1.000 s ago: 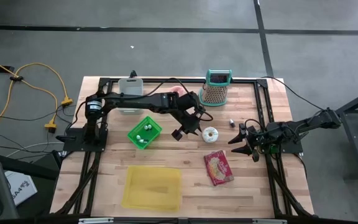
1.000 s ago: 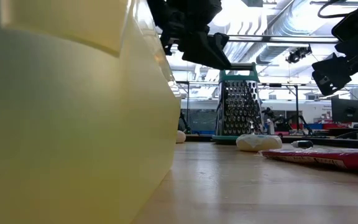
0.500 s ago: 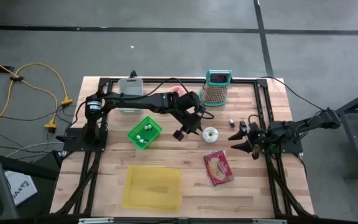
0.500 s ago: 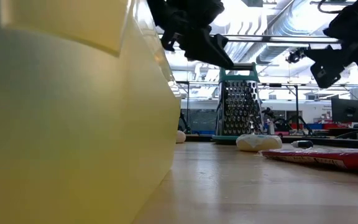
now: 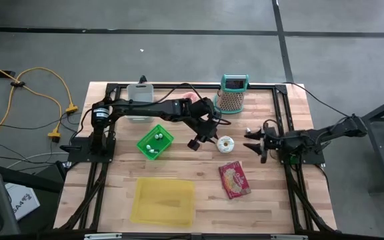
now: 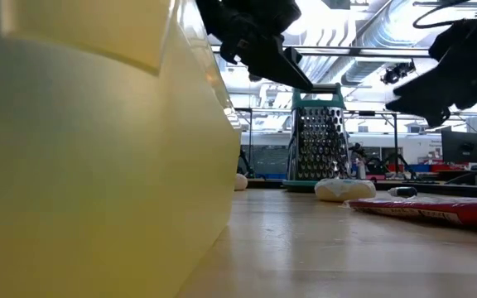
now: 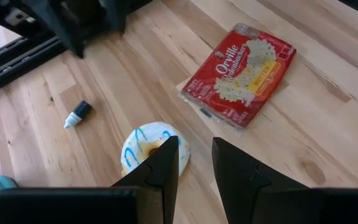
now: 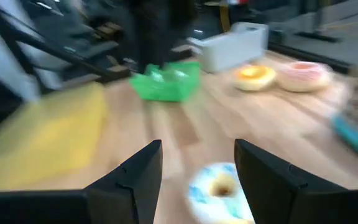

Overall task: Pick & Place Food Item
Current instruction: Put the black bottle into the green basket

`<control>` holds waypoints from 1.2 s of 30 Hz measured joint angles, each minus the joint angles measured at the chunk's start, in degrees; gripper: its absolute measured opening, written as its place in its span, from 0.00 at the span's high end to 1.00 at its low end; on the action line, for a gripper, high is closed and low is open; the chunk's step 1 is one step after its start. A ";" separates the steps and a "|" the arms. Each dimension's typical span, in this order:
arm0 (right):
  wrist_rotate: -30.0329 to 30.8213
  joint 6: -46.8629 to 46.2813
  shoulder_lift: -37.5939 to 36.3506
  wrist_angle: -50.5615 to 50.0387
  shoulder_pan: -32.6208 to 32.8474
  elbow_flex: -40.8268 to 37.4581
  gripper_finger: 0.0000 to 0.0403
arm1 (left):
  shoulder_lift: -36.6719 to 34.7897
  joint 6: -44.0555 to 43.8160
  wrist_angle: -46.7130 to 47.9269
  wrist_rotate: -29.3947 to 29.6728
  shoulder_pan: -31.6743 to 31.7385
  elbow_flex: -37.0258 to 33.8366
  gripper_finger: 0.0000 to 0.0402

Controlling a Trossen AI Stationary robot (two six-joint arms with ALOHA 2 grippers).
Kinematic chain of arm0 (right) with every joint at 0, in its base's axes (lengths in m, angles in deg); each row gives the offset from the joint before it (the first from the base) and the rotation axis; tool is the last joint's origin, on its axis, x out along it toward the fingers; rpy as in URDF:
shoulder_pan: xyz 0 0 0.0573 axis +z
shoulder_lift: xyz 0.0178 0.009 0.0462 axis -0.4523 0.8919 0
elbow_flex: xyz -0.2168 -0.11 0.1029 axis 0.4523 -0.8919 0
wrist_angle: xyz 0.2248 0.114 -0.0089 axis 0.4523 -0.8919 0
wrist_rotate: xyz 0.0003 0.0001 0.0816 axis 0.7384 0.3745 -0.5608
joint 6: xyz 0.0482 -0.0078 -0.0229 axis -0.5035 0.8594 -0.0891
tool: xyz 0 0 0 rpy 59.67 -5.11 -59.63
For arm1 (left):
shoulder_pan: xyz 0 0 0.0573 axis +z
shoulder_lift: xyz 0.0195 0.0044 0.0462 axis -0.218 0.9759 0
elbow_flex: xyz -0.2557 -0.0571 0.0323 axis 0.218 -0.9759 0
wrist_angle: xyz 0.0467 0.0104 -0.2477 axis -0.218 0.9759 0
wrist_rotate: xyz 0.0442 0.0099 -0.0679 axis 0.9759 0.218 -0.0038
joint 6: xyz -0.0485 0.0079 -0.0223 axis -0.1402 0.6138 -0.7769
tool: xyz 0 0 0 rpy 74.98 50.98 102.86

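A: Which step is judged to be in hand?

B: The approach. Nothing has been picked up yet. The doughnut [image 5: 225, 143], white-iced with blue streaks, lies flat on the table [image 5: 199, 167] at centre right of the high view, and it is taken to be the food item meant.

A: How are the claws placed around it?

B: The left claw [image 5: 202, 138] is held just left of the doughnut in the high view, raised off the table as the low view shows. Its fingers [image 7: 160, 171] are seen partly open with nothing between them, and in the left wrist view the doughnut sits just beyond the tip of one finger. The right claw [image 5: 254, 143] is held to the right of the doughnut, near but apart, partly open and empty; in its own view the doughnut shows between its fingers.

A: What is called for next?

B: Which claw is to take it cannot be told. For either one, a descent is needed until the doughnut is straddled, then a closing. A yellow tray [image 5: 163, 201] at the lower left and a green basket [image 5: 155, 141] are possible destinations.

A: Anything close by to be avoided?

B: A popcorn packet [image 5: 235, 179] lies below the doughnut, and a small dropper bottle [image 7: 78, 114] beside it.
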 joint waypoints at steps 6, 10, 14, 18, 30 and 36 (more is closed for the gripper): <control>4.39 0.03 4.67 -4.30 -0.02 5.51 0.53 | 0.01 -0.94 -0.13 0.07 0.00 0.00 0.77; 4.64 0.93 8.38 -7.05 -0.02 10.87 0.53 | 0.00 -0.94 -0.24 0.07 0.00 0.00 0.77; 7.59 -0.97 12.87 -14.99 -0.02 15.20 0.53 | 0.01 -0.94 -0.24 0.07 0.00 0.00 0.77; 10.22 -6.66 17.47 -22.81 -0.02 18.81 0.53 | -0.01 -0.94 -0.24 0.07 0.00 0.02 0.77; 11.31 -31.92 28.88 -37.29 -2.22 20.53 0.53 | 0.01 -0.72 -0.22 0.09 0.00 0.02 0.77; 8.18 -35.33 33.80 -37.38 -6.39 20.55 0.53 | 0.01 -0.72 -0.23 0.07 0.00 0.02 0.77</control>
